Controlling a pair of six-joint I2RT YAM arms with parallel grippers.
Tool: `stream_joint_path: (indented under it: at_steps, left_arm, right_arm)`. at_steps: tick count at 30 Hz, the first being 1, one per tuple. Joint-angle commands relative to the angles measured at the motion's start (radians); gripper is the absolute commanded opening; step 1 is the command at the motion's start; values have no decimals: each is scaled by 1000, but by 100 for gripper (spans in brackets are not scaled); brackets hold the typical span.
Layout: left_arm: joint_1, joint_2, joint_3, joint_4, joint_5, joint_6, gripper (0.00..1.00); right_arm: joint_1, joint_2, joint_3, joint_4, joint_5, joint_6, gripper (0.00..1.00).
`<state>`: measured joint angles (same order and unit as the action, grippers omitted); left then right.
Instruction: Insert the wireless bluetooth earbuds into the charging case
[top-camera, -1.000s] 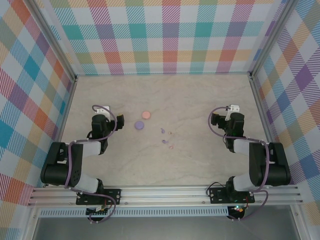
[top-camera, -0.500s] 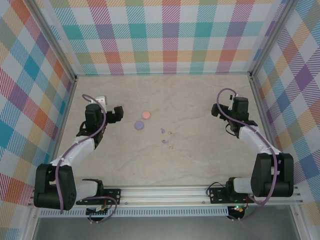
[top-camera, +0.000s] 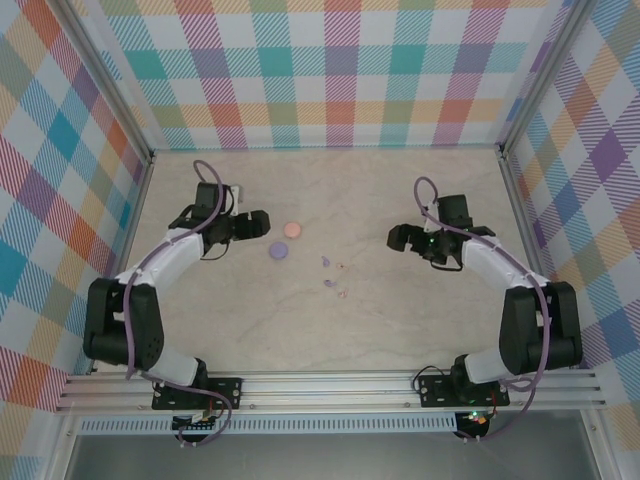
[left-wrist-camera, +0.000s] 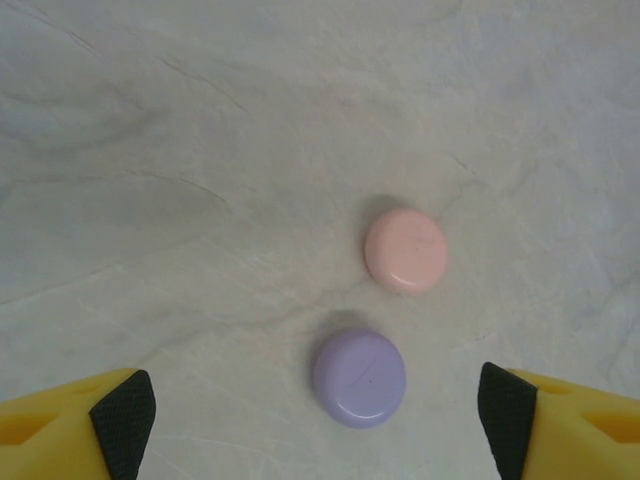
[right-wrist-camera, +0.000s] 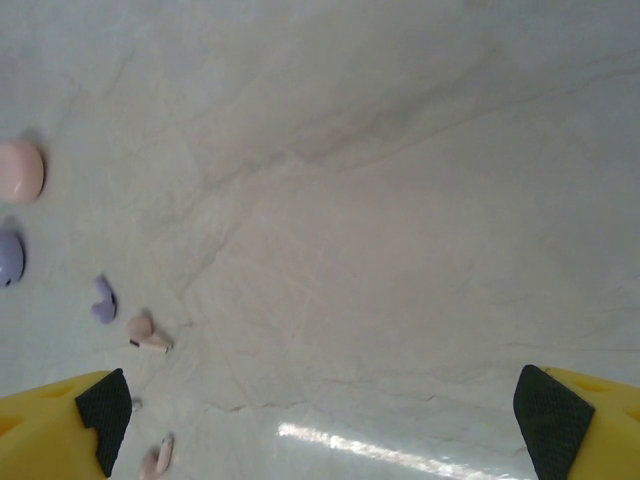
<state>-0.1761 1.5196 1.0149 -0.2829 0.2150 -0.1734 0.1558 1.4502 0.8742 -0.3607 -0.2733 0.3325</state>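
Note:
Four tiny earbuds lie loose mid-table: a purple earbud (top-camera: 326, 262) (right-wrist-camera: 103, 300), a pale pink earbud (top-camera: 338, 266) (right-wrist-camera: 145, 333), another purple earbud (top-camera: 330, 283) and another pink earbud (top-camera: 342, 294) (right-wrist-camera: 157, 458). To their left rest a round purple disc (top-camera: 278, 251) (left-wrist-camera: 359, 378) and a round salmon-pink disc (top-camera: 292, 230) (left-wrist-camera: 405, 250), both with lids closed. My left gripper (top-camera: 262, 222) (left-wrist-camera: 313, 415) hangs open just left of the discs, holding nothing. My right gripper (top-camera: 397, 237) (right-wrist-camera: 325, 415) is open and empty over bare table, right of the earbuds.
The pale marbled table (top-camera: 400, 190) is enclosed by checked walls (top-camera: 330, 70) at the back and both sides. An aluminium rail (top-camera: 330, 385) runs along the near edge by the arm bases.
Both arms have reached a little further inward over the table. The left gripper swung right toward the discs; the right gripper swung left toward the earbuds. Nothing on the table moved.

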Motion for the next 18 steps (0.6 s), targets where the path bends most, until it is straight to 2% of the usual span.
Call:
stream_joint_path:
  at_steps: [1, 6, 12, 18]
  left_arm:
    - [-14, 97, 83, -96, 97, -10, 81]
    - [-16, 236, 189, -116, 138, -1, 73]
    - [-16, 394, 318, -127, 258, 9, 64]
    - [-20, 490, 385, -125, 328, -1, 62]
  right_arm:
    - [38, 37, 55, -22, -64, 32, 100]
    - [83, 118, 107, 3, -135, 70, 93]
    - [128, 207, 192, -17, -158, 81, 84]
    - [145, 260, 242, -21, -195, 101, 74]
